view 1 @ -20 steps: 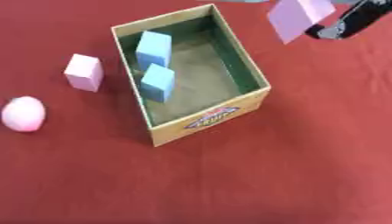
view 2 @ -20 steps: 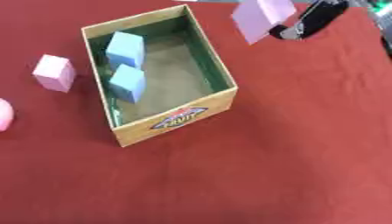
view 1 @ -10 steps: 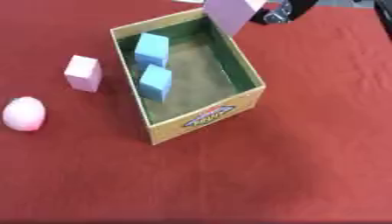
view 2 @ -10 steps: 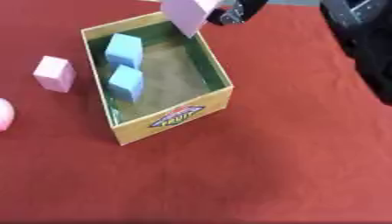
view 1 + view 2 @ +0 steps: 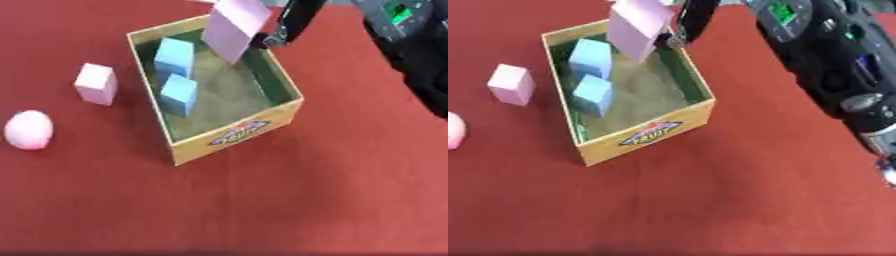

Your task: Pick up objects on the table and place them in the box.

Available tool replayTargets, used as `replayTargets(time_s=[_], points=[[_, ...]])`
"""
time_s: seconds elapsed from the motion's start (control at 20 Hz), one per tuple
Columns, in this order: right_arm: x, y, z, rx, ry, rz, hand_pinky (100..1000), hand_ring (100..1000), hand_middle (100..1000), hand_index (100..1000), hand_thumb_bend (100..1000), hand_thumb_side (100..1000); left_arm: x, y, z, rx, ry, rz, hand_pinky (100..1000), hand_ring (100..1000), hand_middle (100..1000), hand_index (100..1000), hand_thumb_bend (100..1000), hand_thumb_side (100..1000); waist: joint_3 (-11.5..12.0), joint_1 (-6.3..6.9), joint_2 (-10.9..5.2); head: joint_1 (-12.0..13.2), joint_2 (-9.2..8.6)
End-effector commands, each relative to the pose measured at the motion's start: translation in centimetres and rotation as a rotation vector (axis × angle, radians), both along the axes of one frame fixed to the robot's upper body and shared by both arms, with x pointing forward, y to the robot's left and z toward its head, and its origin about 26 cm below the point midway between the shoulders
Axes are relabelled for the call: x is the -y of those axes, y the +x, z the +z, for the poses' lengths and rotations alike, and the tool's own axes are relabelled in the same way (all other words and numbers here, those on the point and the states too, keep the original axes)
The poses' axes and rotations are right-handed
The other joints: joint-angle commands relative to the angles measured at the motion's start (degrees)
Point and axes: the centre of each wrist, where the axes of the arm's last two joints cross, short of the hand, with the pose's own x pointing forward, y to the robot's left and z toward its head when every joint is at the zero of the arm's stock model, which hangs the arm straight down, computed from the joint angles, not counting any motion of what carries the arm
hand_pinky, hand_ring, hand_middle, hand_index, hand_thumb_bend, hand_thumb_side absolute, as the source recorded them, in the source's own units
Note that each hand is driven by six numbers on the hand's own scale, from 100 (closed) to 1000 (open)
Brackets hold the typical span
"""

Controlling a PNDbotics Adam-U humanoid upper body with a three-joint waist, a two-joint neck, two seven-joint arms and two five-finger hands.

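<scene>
Nearest you, the lower half of the frame is bare red tablecloth (image 5: 262,210). At the left edge, a little below the middle, you see a round pink ball (image 5: 28,129) lying on the cloth, well apart from the box. Above it and to its right stands a pale pink cube (image 5: 95,84), just beside the box's left wall but not touching it.

The cardboard box (image 5: 236,136) sits askew in the centre, open at the top, with a printed label on its near wall and a green lining inside. Along its left inner side you have two light blue blocks: one (image 5: 178,94) nearer the middle of the box, the other (image 5: 173,56) behind it toward the far corner. Both look upright, and they seem to stand close together.

Further up, your right hand (image 5: 282,31) comes in from the top of the frame, with its black and silver arm filling the upper right corner. Its fingers pinch the lower right side of a pale pink block (image 5: 234,28), which hangs tilted in the air over the far end of the box, its lower corner pointing down into the opening. The fingers are blurred, so exactly how they close on the block is hard to make out. The block touches neither the box's floor nor the blue blocks.
</scene>
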Motion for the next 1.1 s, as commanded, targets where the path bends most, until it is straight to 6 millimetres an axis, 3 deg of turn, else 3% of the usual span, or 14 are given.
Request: replayTargets(time_s=[0.05, 0.15, 0.35, 0.4, 0.6, 0.85, 1.1], points=[[-0.11, 0.39, 0.32, 0.018, -0.033, 0.0, 765, 699, 529, 647, 100, 100, -0.11, -0.12, 0.92, 0.022, 0.023, -0.009, 866, 723, 665, 795, 268, 761, 0.17, -0.54, -1.89, -0.26, 0.31], [-0.33, 0.58, -0.12, 0.012, -0.049, 0.007, 768, 709, 544, 668, 109, 100, -0.1, -0.12, 0.92, 0.021, 0.022, -0.01, 866, 723, 665, 795, 268, 761, 0.22, -0.58, -1.85, -0.26, 0.37], [-0.64, 0.79, -0.59, 0.014, -0.068, 0.015, 805, 798, 694, 813, 227, 104, -0.07, -0.11, 0.92, 0.02, 0.022, -0.011, 866, 723, 666, 795, 267, 762, 0.28, -0.58, -1.8, -0.25, 0.43], [-0.69, 0.77, -0.54, 0.022, -0.071, 0.019, 849, 881, 794, 899, 290, 230, -0.07, -0.11, 0.91, 0.02, 0.022, -0.011, 866, 723, 666, 795, 266, 762, 0.27, -0.58, -1.8, -0.23, 0.45], [-0.8, 0.79, -0.42, 0.045, -0.083, 0.028, 894, 947, 870, 959, 323, 332, -0.02, -0.09, 0.92, 0.018, 0.021, -0.014, 866, 723, 666, 795, 263, 763, 0.22, -0.59, -1.8, -0.26, 0.47], [-0.77, 0.83, -0.3, 0.06, -0.1, 0.032, 905, 955, 880, 969, 342, 342, -0.01, -0.1, 0.88, 0.016, 0.02, -0.015, 866, 723, 664, 795, 263, 763, 0.23, -0.59, -1.79, -0.2, 0.49], [-0.36, 0.32, 0.23, 0.086, -0.066, 0.035, 905, 953, 881, 969, 363, 287, -0.04, -0.1, 0.92, 0.018, 0.022, -0.014, 866, 724, 663, 796, 263, 762, 0.05, -0.55, -1.84, 0.16, 0.5]])
